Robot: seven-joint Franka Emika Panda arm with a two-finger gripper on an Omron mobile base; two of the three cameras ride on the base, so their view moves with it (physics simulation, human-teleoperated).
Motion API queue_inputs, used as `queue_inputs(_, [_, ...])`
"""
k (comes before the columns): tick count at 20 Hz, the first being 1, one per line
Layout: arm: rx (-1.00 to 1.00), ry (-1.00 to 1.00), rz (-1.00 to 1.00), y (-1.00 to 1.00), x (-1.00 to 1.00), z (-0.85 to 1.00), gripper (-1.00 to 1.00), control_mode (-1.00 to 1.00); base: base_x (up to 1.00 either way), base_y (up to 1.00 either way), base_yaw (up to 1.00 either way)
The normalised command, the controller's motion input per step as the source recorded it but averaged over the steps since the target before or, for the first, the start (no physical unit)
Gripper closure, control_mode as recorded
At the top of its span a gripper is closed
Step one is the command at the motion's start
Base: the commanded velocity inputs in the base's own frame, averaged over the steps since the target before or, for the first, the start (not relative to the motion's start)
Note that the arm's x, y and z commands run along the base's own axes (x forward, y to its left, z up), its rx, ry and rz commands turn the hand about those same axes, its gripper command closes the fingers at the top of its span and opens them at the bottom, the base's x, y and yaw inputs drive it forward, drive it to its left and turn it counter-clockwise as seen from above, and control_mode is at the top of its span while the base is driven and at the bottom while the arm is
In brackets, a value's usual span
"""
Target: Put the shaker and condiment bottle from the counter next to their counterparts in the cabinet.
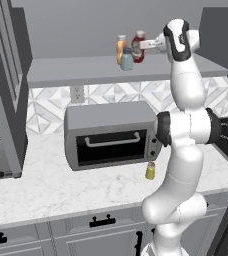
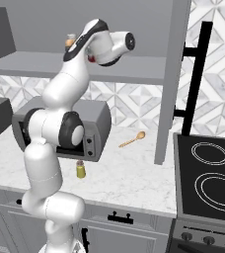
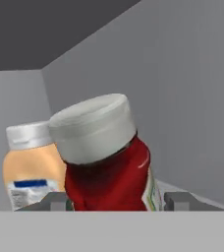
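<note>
Red condiment bottle (image 3: 109, 172) leans, cap seemingly up-left.

The cabinet (image 1: 76, 70) shelf holds the orange bottle (image 1: 121, 47), teal-grey shaker (image 1: 127, 60) and condiment bottle (image 1: 138, 47).

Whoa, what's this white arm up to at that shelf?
The white robot arm has reached up to the wide grey wall shelf. Its tool sits around a red bottle with a white cap, right beside an orange bottle and a pale teal-grey shaker. A small yellow shaker waits on the white marble counter, by the grey toaster oven.
</note>
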Motion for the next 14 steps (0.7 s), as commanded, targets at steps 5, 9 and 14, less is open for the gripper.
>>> queue_inputs(5, [0.00, 0.00, 0.11, 0.01, 0.00, -0.48, -1.00, -1.00, 0.00, 0.00, 0.00])
queue_inputs(9, [0.00, 0.00, 0.11, 0.00, 0.00, -0.36, -1.00, -1.00, 0.00, 0.00, 0.00])
queue_inputs(14, [0.00, -0.01, 0.11, -0.01, -0.20, -0.11, -1.00, -1.00, 0.00, 0.00, 0.00])
